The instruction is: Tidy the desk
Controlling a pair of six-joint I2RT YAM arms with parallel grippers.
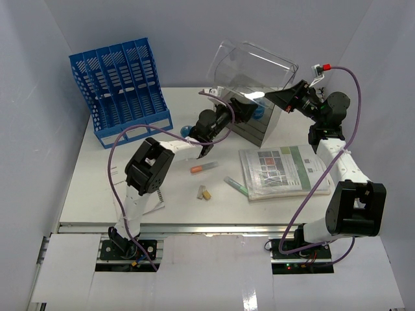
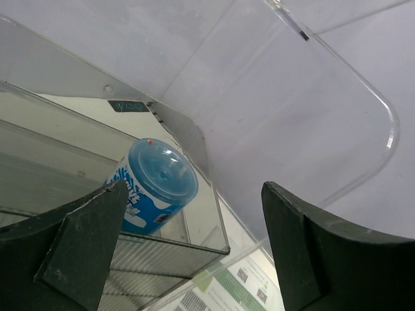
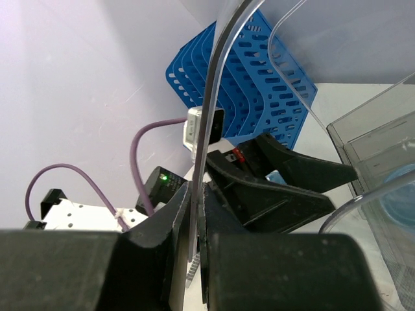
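Two pincers were examined. Right pincer (image 3: 198, 194): fingers pressed together on the thin edge of the clear lid (image 3: 217, 78), holding it raised over the box (image 1: 256, 126). Left pincer (image 2: 193, 194): fingers wide apart with nothing between them, poised at the box mouth. A blue tub (image 2: 155, 184) sat inside the box, clear of both fingers.

Outward from the box, the desk (image 1: 188, 207) ran under everything, from the rail by the arm bases to the back wall. It carried a rack (image 1: 120, 84) at far left and a booklet (image 1: 282, 170) at right. Between them lay an orange marker (image 1: 203, 167), a green marker (image 1: 237, 186) and a small block (image 1: 205, 192) (too small to identify).

Assessment: the desk was judged rigid, heavy and fixed, its top smooth enough for light items to slide. It offered no sensible hold. Grips belonged on the loose items instead, the markers across the barrel and the booklet at an edge.

The right wrist view showed the clamp on the lid edge most closely. Only the left wrist view showed the tub plainly and the empty gap. The overhead view alone showed the markers and the desk's layout.
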